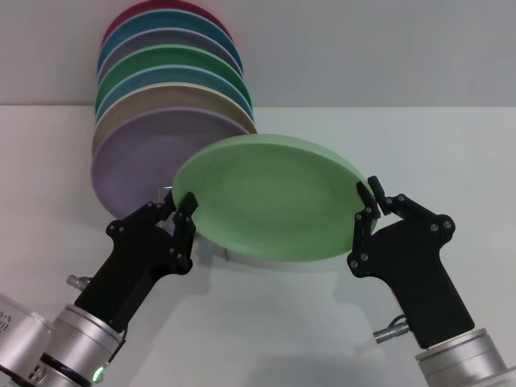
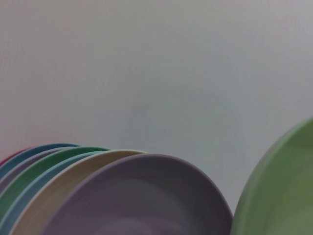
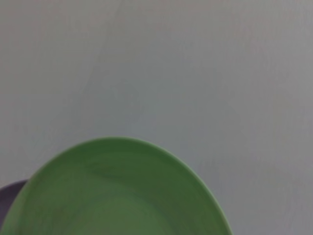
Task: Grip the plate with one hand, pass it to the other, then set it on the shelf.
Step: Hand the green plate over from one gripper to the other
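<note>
The pale mint-green plate (image 1: 270, 197) hangs tilted above the table, held between both arms. My left gripper (image 1: 179, 206) is shut on its left rim, with one finger lying over the edge. On the opposite rim my right gripper (image 1: 376, 200) is shut as well. The plate's edge shows in the left wrist view (image 2: 279, 191), and its face fills the lower part of the right wrist view (image 3: 117, 196). Of the shelf (image 1: 167, 190) only short bits of silver wire show beside and under the plate; the rest is hidden.
Several plates stand on edge in a row at the back left, from a lavender plate (image 1: 133, 165) in front through a beige plate (image 1: 161, 95) to a dark green plate (image 1: 173, 58), with blue and red ones behind. The lavender plate (image 2: 142, 200) also shows in the left wrist view. The white table (image 1: 451, 153) lies around them.
</note>
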Robot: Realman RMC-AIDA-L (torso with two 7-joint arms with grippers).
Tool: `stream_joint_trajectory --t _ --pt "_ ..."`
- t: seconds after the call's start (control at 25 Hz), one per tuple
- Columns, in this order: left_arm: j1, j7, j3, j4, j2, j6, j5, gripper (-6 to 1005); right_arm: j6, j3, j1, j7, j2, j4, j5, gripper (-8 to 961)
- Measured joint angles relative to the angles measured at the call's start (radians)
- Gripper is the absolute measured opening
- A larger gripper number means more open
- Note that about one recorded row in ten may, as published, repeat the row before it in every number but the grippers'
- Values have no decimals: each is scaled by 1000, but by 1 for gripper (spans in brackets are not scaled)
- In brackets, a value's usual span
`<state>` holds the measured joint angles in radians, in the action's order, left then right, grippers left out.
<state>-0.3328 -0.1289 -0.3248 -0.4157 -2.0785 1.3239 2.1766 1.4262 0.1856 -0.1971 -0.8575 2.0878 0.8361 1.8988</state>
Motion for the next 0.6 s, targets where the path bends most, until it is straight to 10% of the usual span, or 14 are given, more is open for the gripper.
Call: stream_joint_trajectory --t 0.6 --pt "0 2 0 -1 0 -5 1 106 -7 0 -1 0 -2 2 1 27"
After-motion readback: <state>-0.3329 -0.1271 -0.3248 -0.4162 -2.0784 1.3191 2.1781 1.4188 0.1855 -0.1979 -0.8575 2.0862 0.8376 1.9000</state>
